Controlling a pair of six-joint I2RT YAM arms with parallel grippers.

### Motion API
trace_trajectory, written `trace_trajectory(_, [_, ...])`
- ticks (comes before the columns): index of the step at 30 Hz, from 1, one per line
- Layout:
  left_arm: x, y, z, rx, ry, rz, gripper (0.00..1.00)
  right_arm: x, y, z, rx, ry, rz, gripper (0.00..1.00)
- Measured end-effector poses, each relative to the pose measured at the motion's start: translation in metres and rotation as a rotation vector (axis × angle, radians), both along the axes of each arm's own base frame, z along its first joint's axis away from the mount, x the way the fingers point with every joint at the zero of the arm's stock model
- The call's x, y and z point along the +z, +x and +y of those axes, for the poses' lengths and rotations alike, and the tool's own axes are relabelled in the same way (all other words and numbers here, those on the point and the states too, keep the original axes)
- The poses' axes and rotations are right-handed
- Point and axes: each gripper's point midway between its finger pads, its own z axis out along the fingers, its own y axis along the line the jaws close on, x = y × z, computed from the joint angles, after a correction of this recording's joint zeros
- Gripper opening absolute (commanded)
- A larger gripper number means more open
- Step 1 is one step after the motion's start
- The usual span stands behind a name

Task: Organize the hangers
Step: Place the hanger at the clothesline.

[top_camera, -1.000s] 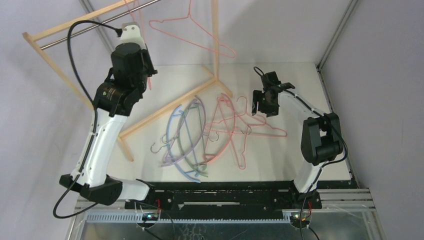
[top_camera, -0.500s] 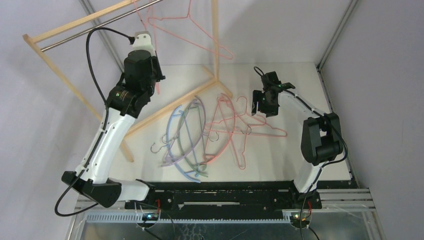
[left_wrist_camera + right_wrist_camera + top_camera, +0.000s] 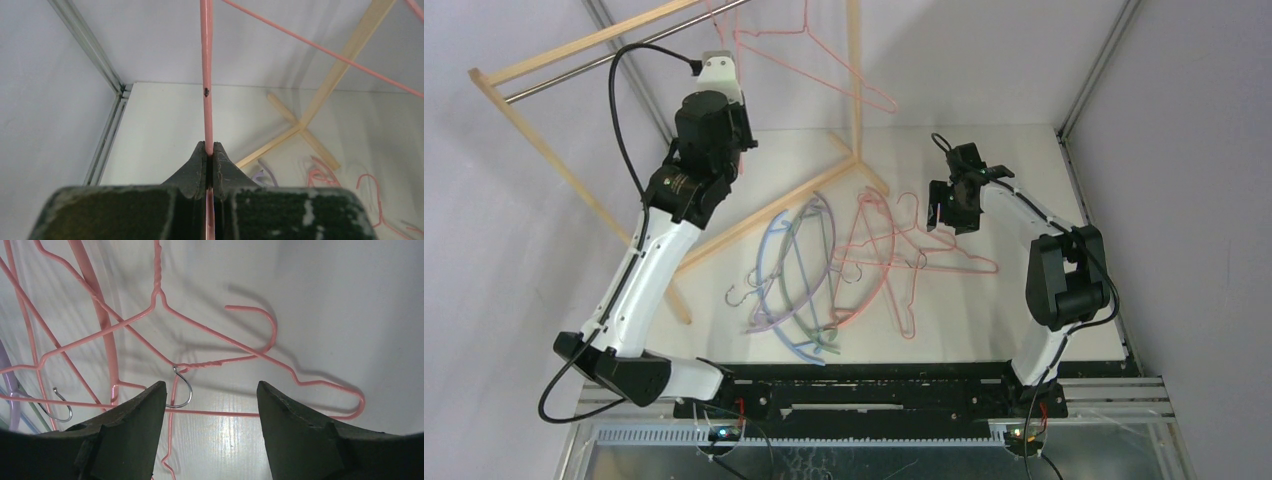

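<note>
My left gripper (image 3: 736,150) is raised by the rack and shut on a thin pink wire hanger (image 3: 206,75), whose wire runs straight up from between the tips (image 3: 206,146). Another pink wire hanger (image 3: 824,72) hangs near the rack's upright post. On the table lie curved lilac, green and blue hangers (image 3: 792,270) with metal hooks, and next to them a pink curved one and pink wire ones (image 3: 894,255). My right gripper (image 3: 946,215) is open, just above the pink wire hangers (image 3: 215,335), with a metal hook (image 3: 184,390) by its left finger.
The light wooden rack frame (image 3: 764,215) lies across the back left of the table, with its metal rod (image 3: 604,65) up high. Grey walls and metal corner posts (image 3: 1089,70) close in the table.
My left arm has moved right and further back along the rod, carrying the pink wire hanger. The right arm and the pile on the table have not moved.
</note>
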Motion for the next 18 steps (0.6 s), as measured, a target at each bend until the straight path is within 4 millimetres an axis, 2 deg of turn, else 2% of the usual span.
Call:
trace_trajectory(10, [0.023, 0.002, 0.0, -0.007, 0.002, -0.084, 0.0, -0.005, -0.001, 0.002, 0.005, 0.006, 0.016, 0.74])
trace_trajectory(14, [0.018, -0.005, 0.002, -0.012, 0.008, -0.087, 0.0, -0.008, -0.002, 0.003, 0.008, 0.008, 0.025, 0.74])
trace_trajectory(18, [0.001, -0.013, 0.0, -0.025, 0.018, -0.065, 0.0, -0.009, -0.002, 0.004, 0.009, 0.007, 0.029, 0.74])
